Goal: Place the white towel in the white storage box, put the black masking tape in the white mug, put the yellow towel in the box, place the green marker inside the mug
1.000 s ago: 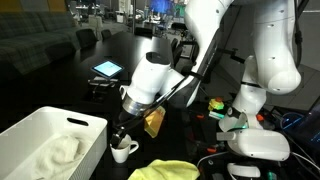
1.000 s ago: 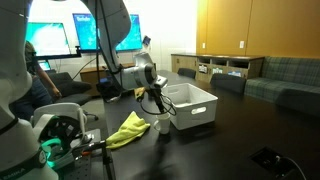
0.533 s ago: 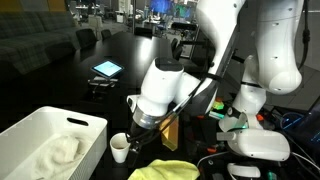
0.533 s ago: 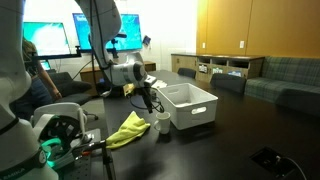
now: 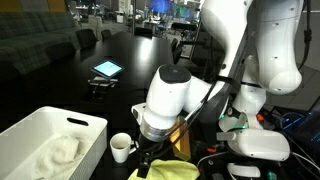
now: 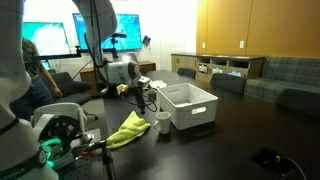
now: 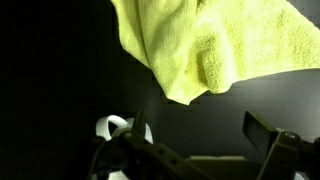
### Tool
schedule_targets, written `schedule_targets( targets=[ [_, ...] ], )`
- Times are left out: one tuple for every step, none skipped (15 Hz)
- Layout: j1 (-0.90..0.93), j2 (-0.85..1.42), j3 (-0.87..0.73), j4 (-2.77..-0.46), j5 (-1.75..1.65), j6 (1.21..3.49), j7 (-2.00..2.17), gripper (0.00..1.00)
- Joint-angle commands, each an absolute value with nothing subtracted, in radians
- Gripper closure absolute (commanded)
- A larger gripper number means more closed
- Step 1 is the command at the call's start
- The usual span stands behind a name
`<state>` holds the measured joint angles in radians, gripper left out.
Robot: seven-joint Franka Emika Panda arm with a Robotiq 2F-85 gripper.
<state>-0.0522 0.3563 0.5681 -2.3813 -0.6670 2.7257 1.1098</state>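
My gripper is open and empty, its two dark fingers spread wide over the black table. It hangs just short of the yellow towel, which lies crumpled on the table. The white mug stands between the towel and the white storage box; a sliver of the mug peeks out behind one finger. The white towel lies inside the box. In both exterior views the gripper hangs low beside the mug. The black masking tape and the green marker are out of view.
A lit tablet lies farther back on the black table. A tan boxy object sits behind the arm. The robot's white base and cables crowd one side. Monitors and a sofa stand beyond the table.
The jaws have opened. The arm has swung away from above the mug, sideways toward the yellow towel.
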Motion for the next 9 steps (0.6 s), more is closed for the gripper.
schedule_targets(
  targets=[
    [-0.047, 0.415, 0.562, -2.309, -0.67, 2.673, 1.064, 0.0],
    [0.096, 0.394, 0.424, -2.309, -0.548, 2.71, 0.966, 0.0],
    [0.119, 0.411, 0.399, -2.294, -0.519, 2.715, 0.932, 0.0],
    [0.155, 0.426, 0.362, -2.283, -0.471, 2.718, 0.882, 0.0],
    [0.194, 0.44, 0.33, -2.269, -0.427, 2.719, 0.841, 0.0],
    [0.226, 0.444, 0.304, -2.267, -0.386, 2.72, 0.809, 0.0],
    [0.247, 0.44, 0.293, -2.276, -0.343, 2.726, 0.771, 0.0],
    [0.268, 0.44, 0.282, -2.281, -0.301, 2.727, 0.744, 0.0],
    [0.28, 0.442, 0.283, -2.286, -0.259, 2.728, 0.703, 0.0]
  ],
)
